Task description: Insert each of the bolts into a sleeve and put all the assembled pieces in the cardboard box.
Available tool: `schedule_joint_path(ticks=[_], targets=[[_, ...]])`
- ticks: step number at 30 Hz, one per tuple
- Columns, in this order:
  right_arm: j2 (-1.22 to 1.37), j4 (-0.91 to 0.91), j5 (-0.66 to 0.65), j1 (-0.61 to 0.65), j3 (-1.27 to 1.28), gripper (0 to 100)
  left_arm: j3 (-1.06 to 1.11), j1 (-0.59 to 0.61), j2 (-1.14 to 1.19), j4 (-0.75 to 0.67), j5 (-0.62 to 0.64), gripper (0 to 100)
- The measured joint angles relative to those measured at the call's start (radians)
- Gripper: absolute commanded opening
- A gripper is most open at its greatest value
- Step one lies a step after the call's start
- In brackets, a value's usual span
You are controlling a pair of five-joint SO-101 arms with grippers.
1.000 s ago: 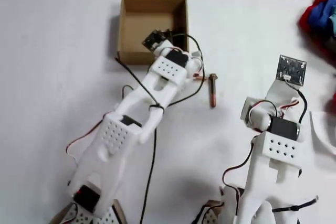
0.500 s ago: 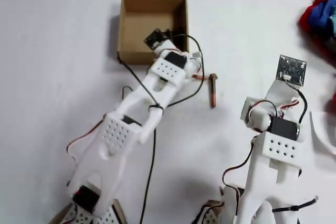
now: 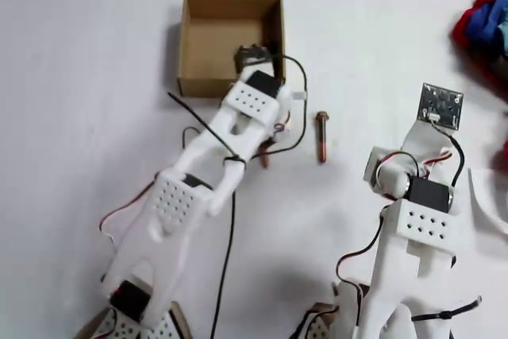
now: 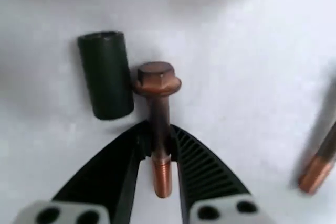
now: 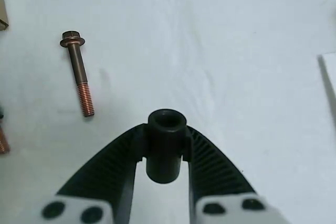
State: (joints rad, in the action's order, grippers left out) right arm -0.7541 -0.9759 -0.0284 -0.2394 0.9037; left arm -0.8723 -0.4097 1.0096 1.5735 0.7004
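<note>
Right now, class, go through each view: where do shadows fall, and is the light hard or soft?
High view: flat, bright light on the white table, with hardly any shadow. Left wrist view: soft grey shadows beside the lying sleeve and the loose bolt. Right wrist view: the same bolt casts only a faint shadow, and there is no glare.

Two copper flanged bolts, the second bolt lying right of the first. Two black sleeves, counting the other sleeve. One cardboard box, far. Two white arms.
</note>
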Motion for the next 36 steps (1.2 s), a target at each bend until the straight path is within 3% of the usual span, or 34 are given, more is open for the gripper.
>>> schedule_joint_path(ticks=[4, 14, 23, 29, 36], targets=[[0.000, 0.000, 0.000, 0.000, 0.000, 2.1, -0.071, -0.005, 0.009, 0.163, -0.256, 3], [0.000, 0.000, 0.000, 0.000, 0.000, 2.1, -0.072, -0.005, -0.118, 0.193, -0.806, 3], [0.000, 0.000, 0.000, 0.000, 0.000, 2.1, 0.204, -0.005, -0.135, 0.193, -0.852, 4], [0.000, 0.000, 0.000, 0.000, 0.000, 2.1, 0.258, 0.000, -0.149, 0.193, -0.852, 23], [0.000, 0.000, 0.000, 0.000, 0.000, 2.1, 0.269, 0.002, -0.152, 0.186, -0.819, 18]])
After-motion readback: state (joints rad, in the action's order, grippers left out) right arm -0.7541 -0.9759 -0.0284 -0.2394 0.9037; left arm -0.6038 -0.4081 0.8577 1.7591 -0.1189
